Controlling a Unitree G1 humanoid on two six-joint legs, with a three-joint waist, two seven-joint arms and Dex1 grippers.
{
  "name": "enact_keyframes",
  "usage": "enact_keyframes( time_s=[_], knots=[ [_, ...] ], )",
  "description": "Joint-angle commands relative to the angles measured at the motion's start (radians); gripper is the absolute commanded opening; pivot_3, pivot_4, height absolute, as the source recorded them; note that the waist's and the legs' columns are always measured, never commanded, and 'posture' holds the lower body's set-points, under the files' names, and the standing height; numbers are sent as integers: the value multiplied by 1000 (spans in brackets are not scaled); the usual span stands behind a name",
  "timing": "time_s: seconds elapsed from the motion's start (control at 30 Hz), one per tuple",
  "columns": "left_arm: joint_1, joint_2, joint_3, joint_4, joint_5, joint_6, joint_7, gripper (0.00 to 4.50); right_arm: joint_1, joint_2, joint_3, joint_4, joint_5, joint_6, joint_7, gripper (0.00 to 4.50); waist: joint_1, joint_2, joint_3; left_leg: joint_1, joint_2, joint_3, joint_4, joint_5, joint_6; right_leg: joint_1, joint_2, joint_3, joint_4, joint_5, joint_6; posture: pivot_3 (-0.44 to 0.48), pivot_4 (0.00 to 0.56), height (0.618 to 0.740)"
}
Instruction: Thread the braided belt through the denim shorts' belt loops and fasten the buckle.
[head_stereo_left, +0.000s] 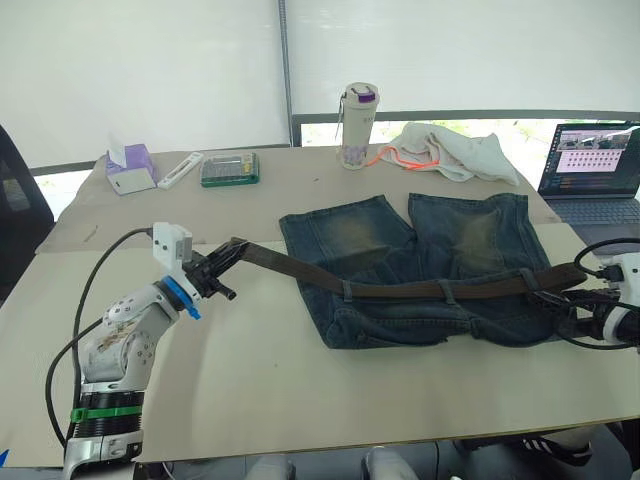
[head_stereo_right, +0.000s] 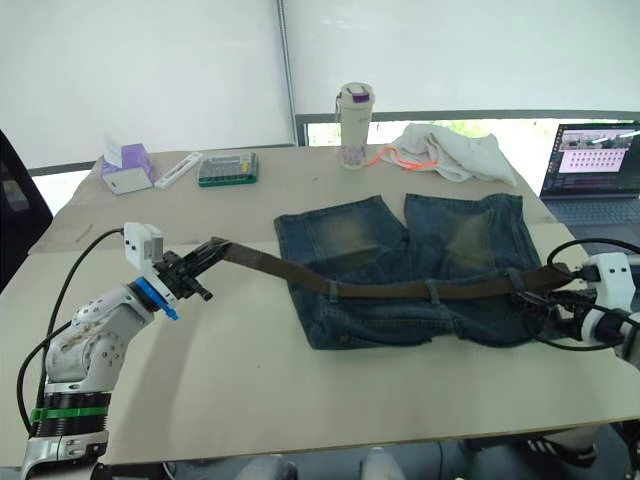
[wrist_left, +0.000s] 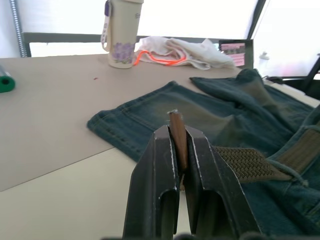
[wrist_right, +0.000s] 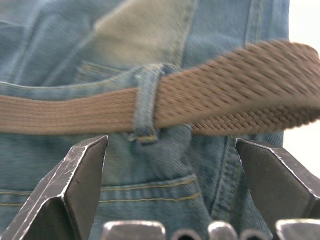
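Note:
The denim shorts (head_stereo_left: 420, 250) lie flat on the table with the waistband toward me. The braided belt (head_stereo_left: 400, 290) runs along the waistband under three belt loops (head_stereo_left: 347, 291). Its left end rises off the table to my left gripper (head_stereo_left: 225, 262), which is shut on the smooth brown tip (wrist_left: 176, 131), left of the shorts. My right gripper (wrist_right: 171, 141) is open at the shorts' right end, its fingers (wrist_right: 80, 175) apart on either side of a belt loop (wrist_right: 146, 102) with the strap (wrist_right: 240, 85) passing through it. The buckle is hidden.
At the back of the table stand a purple-lidded bottle (head_stereo_left: 359, 126), a cream cloth with orange trim (head_stereo_left: 450, 150), a green box (head_stereo_left: 230, 169), a white stick-shaped object (head_stereo_left: 180, 170) and a purple tissue box (head_stereo_left: 132, 167). A laptop (head_stereo_left: 592, 170) sits at the far right.

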Motion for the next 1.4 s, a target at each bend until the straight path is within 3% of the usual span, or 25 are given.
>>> enact_keyframes(
  time_s=[0.03,0.13,0.3,0.4,0.5,1.0,1.17,1.3,1.4],
  knots=[
    [-30,10,40,32,42,-64,42,0,-45,2,11,42,-27,-2,1,4473,1,0,0,0,0,0,0,0,0,0,0,0,0,0,0,0,150,740],
    [-45,20,51,83,97,-106,100,0,-55,6,11,59,-32,-3,17,3656,1,0,0,0,-1,0,0,0,0,0,0,0,0,0,0,0,150,740],
    [-73,34,84,162,164,-159,192,0,-44,17,3,34,-22,15,33,1918,1,0,0,0,-1,0,0,0,0,0,-1,0,0,0,0,0,150,740],
    [-105,49,100,241,230,-181,291,0,-43,37,-9,0,-3,48,24,812,2,0,0,0,-1,-1,0,0,0,0,-1,-1,1,0,0,0,150,740],
    [-140,69,110,330,314,-204,416,0,-46,58,-34,-20,16,82,7,57,0,0,0,0,-1,-1,0,0,-1,0,-1,-1,1,0,0,0,150,740],
    [-237,134,184,621,431,-223,807,0,-22,160,-200,-133,190,284,-96,57,-1,-2,0,0,-2,-1,0,0,-1,-1,-2,-1,3,0,0,0,150,740],
    [-233,134,176,657,435,-241,829,0,25,214,-235,-284,323,413,-90,57,-1,-2,0,0,-2,-1,0,0,-1,-2,-3,-1,3,0,0,0,150,740],
    [-211,86,129,601,395,-257,701,0,80,216,-181,-355,240,246,-66,57,2,-3,0,0,-2,-1,0,0,-1,-2,-3,-1,3,0,0,0,150,740],
    [-190,61,92,565,406,-260,649,0,75,175,-178,-338,233,217,-18,1181,4,-3,0,0,-5,0,0,1,-2,-1,-6,-1,4,1,1,0,150,740]
  ],
)
